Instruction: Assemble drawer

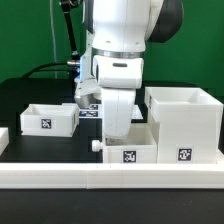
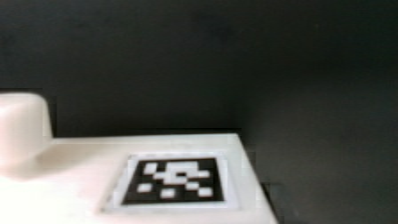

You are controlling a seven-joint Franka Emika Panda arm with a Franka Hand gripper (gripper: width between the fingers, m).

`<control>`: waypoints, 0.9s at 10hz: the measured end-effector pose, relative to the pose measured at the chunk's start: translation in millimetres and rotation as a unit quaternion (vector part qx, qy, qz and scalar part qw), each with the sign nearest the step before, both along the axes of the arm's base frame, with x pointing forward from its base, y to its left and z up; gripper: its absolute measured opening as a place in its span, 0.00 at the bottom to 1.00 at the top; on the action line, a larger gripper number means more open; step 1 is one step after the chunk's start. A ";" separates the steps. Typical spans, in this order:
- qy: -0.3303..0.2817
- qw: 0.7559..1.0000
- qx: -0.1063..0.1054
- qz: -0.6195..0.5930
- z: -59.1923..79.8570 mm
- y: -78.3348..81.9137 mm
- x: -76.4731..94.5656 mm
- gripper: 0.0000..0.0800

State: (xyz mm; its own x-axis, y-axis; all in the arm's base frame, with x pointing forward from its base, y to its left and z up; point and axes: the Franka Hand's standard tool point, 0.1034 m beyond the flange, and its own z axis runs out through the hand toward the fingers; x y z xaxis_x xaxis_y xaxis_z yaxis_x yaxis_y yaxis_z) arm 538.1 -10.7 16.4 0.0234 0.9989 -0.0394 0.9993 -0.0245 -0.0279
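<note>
The tall white drawer shell (image 1: pixel 185 122) stands at the exterior view's right, with a tag low on its front. One shallow tray (image 1: pixel 48 118) lies at the exterior view's left. The second tray (image 1: pixel 140 153), with a small white knob (image 1: pixel 96 145) on its side, sits front middle against the shell. My gripper (image 1: pixel 115 133) reaches down at this tray's far-left corner. Its fingertips are hidden behind the hand and the tray wall. The wrist view shows no fingers, only a white tagged face (image 2: pixel 175 180) and the knob (image 2: pixel 18 135).
A long white border rail (image 1: pixel 110 178) runs along the front, and another piece (image 1: pixel 3 140) lies at the exterior view's left edge. The marker board (image 1: pixel 88 110) lies behind the arm. Dark cables hang at the back.
</note>
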 end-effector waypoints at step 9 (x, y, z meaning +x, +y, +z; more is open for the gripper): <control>0.010 1.000 -0.001 -0.011 -4.7 1.3 -4.6 0.05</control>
State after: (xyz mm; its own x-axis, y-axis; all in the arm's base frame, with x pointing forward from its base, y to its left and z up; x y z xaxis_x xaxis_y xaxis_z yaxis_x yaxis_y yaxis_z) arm 533.5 -9.4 11.7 0.0436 0.9982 -0.0419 0.9978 -0.0456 -0.0479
